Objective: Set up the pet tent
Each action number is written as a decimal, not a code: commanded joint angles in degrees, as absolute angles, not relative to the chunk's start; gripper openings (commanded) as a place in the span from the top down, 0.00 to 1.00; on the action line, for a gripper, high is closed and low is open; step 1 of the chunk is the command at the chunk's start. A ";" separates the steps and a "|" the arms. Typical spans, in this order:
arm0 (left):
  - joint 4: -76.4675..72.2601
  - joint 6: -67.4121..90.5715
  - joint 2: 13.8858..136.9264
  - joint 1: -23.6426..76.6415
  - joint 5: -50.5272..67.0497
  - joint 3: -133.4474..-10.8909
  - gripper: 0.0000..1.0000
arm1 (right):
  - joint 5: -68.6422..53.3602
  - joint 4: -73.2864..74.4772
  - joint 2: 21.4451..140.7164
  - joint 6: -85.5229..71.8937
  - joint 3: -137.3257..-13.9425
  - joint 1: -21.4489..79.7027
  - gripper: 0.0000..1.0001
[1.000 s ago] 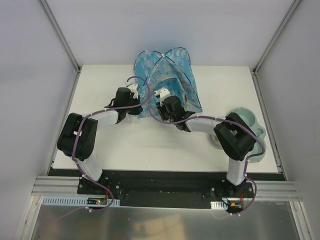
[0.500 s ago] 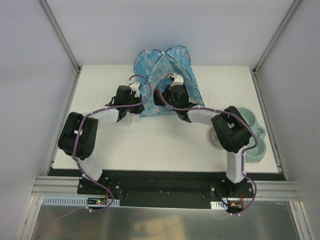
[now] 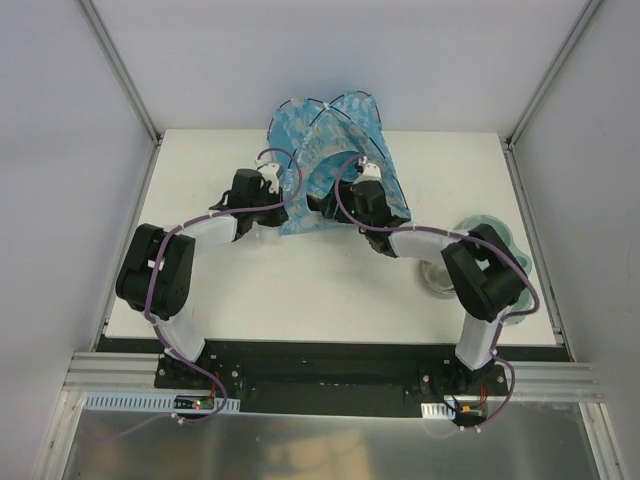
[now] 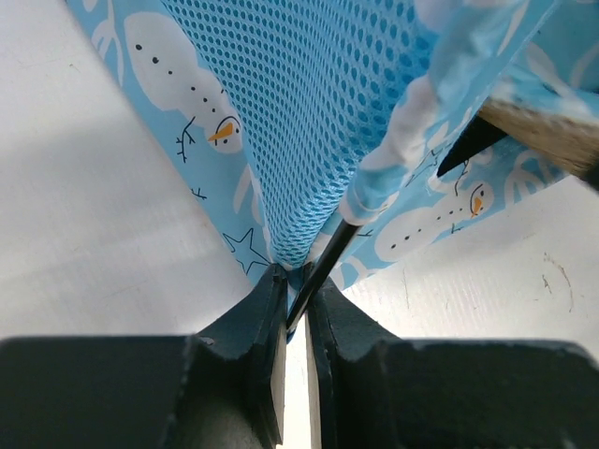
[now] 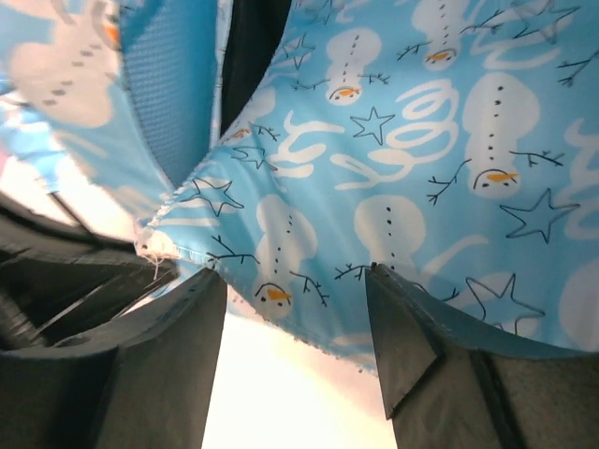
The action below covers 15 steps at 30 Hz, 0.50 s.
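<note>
Saw the tent [image 3: 330,135] at the middle of the table's [image 3: 300,290] far edge, partly raised, black poles [image 3: 322,108] crossing at its top. Found the left gripper [image 3: 270,183] at the tent's near left corner, touching the fabric. Found the right gripper [image 3: 367,178] against the tent's near side, right of middle. Noted a pale green dish [image 3: 512,252] at the right edge, partly hidden by the right arm [image 3: 480,285].

Top view was bright, even, diffuse light from o/h; shadows on table [image 3: 300,290] were faint. Warm glare on metal sheet [image 3: 300,445] at 6 o'clock. L wrist cam: left fingers [image 4: 243,374] dark, soft; pet tent [image 4: 299,112] mesh sharp. R wrist cam: right fingers [image 5: 140,374] underexposed, fabric blurred at 10 o'clock, blown-out white at 6.
</note>
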State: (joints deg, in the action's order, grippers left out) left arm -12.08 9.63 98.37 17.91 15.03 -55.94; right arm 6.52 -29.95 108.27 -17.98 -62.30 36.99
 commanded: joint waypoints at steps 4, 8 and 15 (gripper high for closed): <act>-10.72 9.84 96.68 17.32 14.33 -57.04 0.98 | 8.43 -25.15 89.84 -22.32 -54.85 36.56 0.32; -10.46 9.84 96.50 17.40 14.33 -56.69 0.98 | 10.89 -21.98 87.10 -21.54 -53.96 36.56 0.29; -9.58 10.20 96.24 17.31 14.50 -57.13 0.96 | 18.44 -17.06 85.35 -23.46 -53.88 36.82 0.30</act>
State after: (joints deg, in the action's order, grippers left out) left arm -11.22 8.91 98.37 17.89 14.52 -55.99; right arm 11.90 -20.78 87.83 -21.37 -54.39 36.84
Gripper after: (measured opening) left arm 0.119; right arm 0.707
